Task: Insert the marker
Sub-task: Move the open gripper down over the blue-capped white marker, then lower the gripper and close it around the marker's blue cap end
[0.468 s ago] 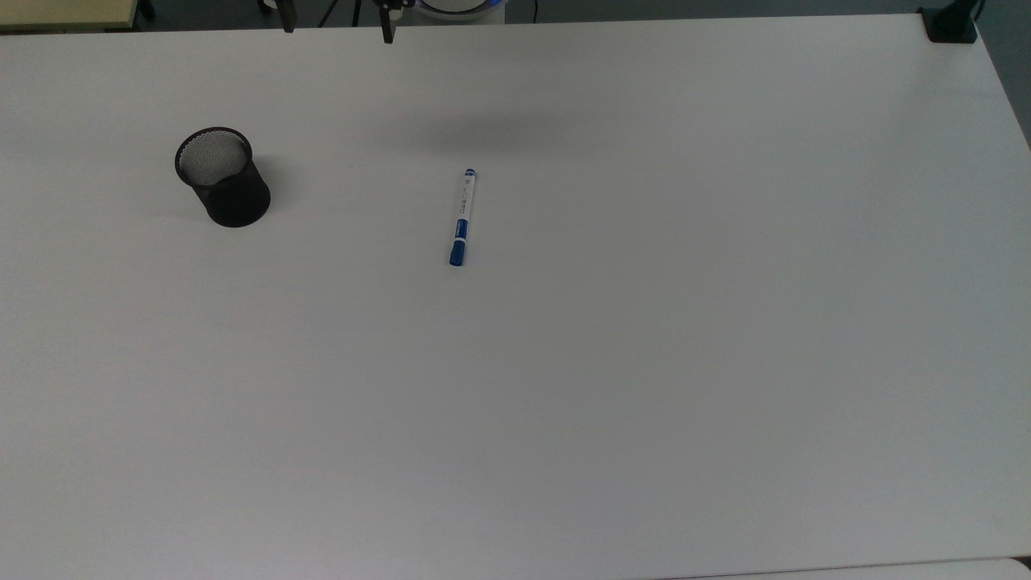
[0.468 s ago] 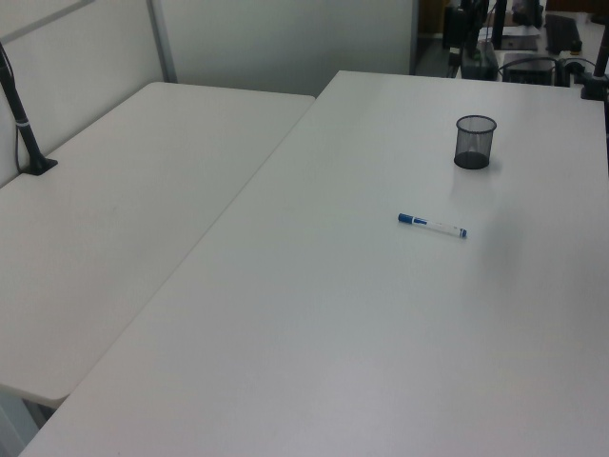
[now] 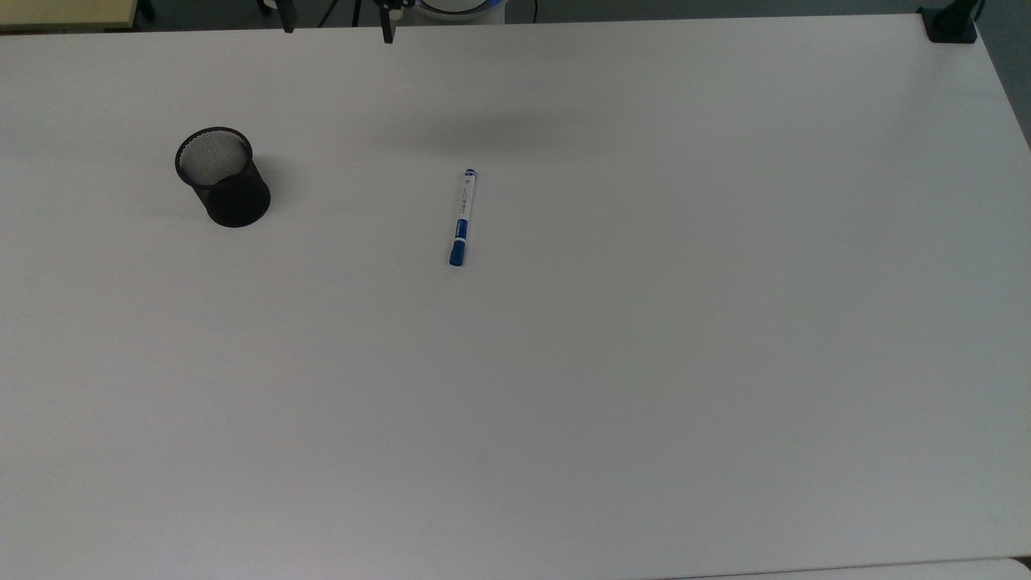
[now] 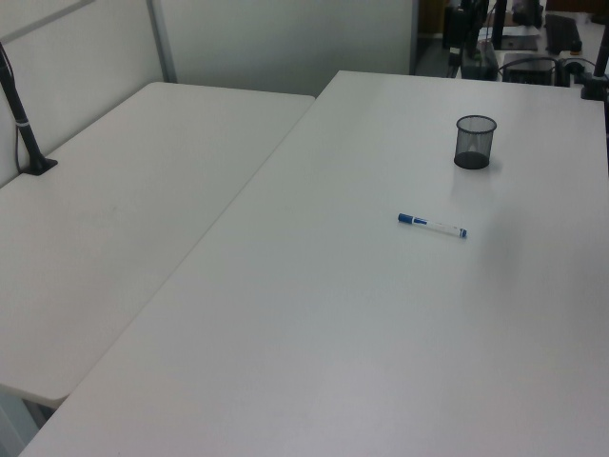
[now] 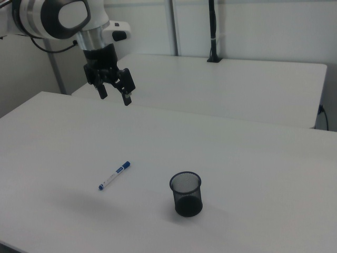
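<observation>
The marker (image 3: 462, 217) lies flat on the white table (image 3: 644, 362), its blue cap towards the top view's bottom. It shows again as the marker (image 4: 432, 226) and the marker (image 5: 114, 175). A black mesh cup (image 3: 221, 177) stands upright well to the top view's left of it, also seen as the cup (image 4: 475, 141) and the cup (image 5: 186, 193). My gripper (image 5: 115, 95) hangs open and empty high above the table, straight up from the marker in the right view. Its fingertips (image 3: 388, 32) reach in at the top view's top edge.
A second white table (image 4: 124, 209) adjoins this one along the left view's left. A black clamped post (image 5: 212, 31) stands on it. Another black clamp (image 3: 950, 24) sits at the table's corner in the top view's top right.
</observation>
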Motion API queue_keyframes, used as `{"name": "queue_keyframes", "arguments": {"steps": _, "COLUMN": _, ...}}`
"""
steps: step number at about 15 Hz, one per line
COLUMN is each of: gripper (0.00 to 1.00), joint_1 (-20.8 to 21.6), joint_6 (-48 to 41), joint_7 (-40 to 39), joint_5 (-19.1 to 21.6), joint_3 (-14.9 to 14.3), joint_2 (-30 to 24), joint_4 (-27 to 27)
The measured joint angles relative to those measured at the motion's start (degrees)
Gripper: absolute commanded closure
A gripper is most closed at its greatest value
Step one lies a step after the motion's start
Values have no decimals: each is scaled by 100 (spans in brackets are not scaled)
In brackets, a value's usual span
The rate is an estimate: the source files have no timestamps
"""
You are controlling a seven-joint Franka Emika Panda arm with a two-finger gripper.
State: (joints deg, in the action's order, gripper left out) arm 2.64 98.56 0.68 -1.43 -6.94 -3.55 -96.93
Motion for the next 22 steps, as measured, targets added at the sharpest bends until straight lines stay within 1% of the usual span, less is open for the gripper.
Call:
{"name": "queue_keyframes", "arguments": {"steps": 5, "gripper": 0, "joint_1": 0, "joint_6": 0, "joint_7": -77, "joint_5": 0, "joint_3": 0, "joint_2": 4, "joint_4": 0}}
{"name": "queue_keyframes", "arguments": {"steps": 7, "gripper": 0, "joint_1": 1, "joint_6": -4, "joint_7": -471, "joint_5": 0, "joint_3": 11, "joint_2": 50, "joint_4": -14}}
{"name": "queue_keyframes", "arguments": {"steps": 9, "gripper": 0, "joint_1": 4, "joint_6": -6, "joint_7": -1053, "joint_5": 0, "joint_3": 76, "joint_2": 270, "joint_4": -83}}
{"name": "queue_keyframes", "arguments": {"steps": 11, "gripper": 0, "joint_1": 7, "joint_6": -6, "joint_7": -1106, "joint_5": -95, "joint_3": 244, "joint_2": 536, "joint_4": -104}}
{"name": "queue_keyframes", "arguments": {"steps": 13, "gripper": 0, "joint_1": 29, "joint_6": -3, "joint_7": -940, "joint_5": -209, "joint_3": 399, "joint_2": 788, "joint_4": -134}}
{"name": "queue_keyframes", "arguments": {"steps": 14, "gripper": 0, "joint_1": 54, "joint_6": 46, "joint_7": -800, "joint_5": -223, "joint_3": 424, "joint_2": 886, "joint_4": -181}}
{"name": "queue_keyframes", "arguments": {"steps": 15, "gripper": 1, "joint_1": 67, "joint_6": 299, "joint_7": -624, "joint_5": -224, "joint_3": 455, "joint_2": 972, "joint_4": -325}}
{"name": "queue_keyframes", "arguments": {"steps": 17, "gripper": 6, "joint_1": 67, "joint_6": 1074, "joint_7": -211, "joint_5": -224, "joint_3": 584, "joint_2": 1067, "joint_4": -772}}
{"name": "queue_keyframes", "arguments": {"steps": 19, "gripper": 12, "joint_1": 70, "joint_6": 1779, "joint_7": 295, "joint_5": -225, "joint_3": 706, "joint_2": 1255, "joint_4": -1107}}
{"name": "queue_keyframes", "arguments": {"steps": 21, "gripper": 18, "joint_1": 82, "joint_6": 2230, "joint_7": 599, "joint_5": -226, "joint_3": 749, "joint_2": 1531, "joint_4": -1224}}
{"name": "queue_keyframes", "arguments": {"steps": 22, "gripper": 26, "joint_1": 82, "joint_6": 2371, "joint_7": 697, "joint_5": -226, "joint_3": 751, "joint_2": 1652, "joint_4": -1230}}
